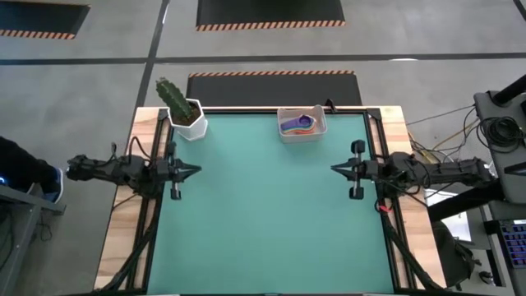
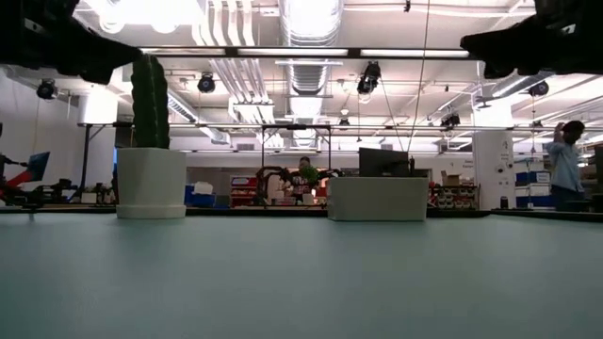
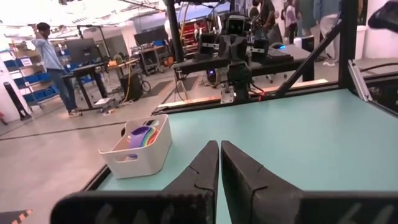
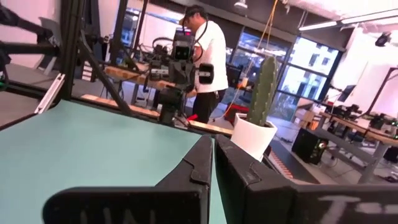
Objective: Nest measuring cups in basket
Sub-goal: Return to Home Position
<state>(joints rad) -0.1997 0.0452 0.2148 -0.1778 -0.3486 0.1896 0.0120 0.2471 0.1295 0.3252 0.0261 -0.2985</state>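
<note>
The white basket (image 1: 302,125) stands on its base at the table's far edge, right of the middle; in the low view the basket (image 2: 378,199) hides its contents. Measuring cups (image 1: 301,123) lie stacked inside it, with purple, blue and orange showing; the left wrist view shows the cups (image 3: 142,135) as purple, teal and yellow. My left gripper (image 1: 196,171) hovers shut above the table's left side. My right gripper (image 1: 334,169) hovers shut above the right side. Both point toward the table's middle and hold nothing.
A white pot with a green cactus (image 1: 186,115) stands at the far left corner of the teal mat (image 1: 271,222). Black rails (image 1: 382,131) run along the table's sides. People stand in the room beyond (image 4: 205,50).
</note>
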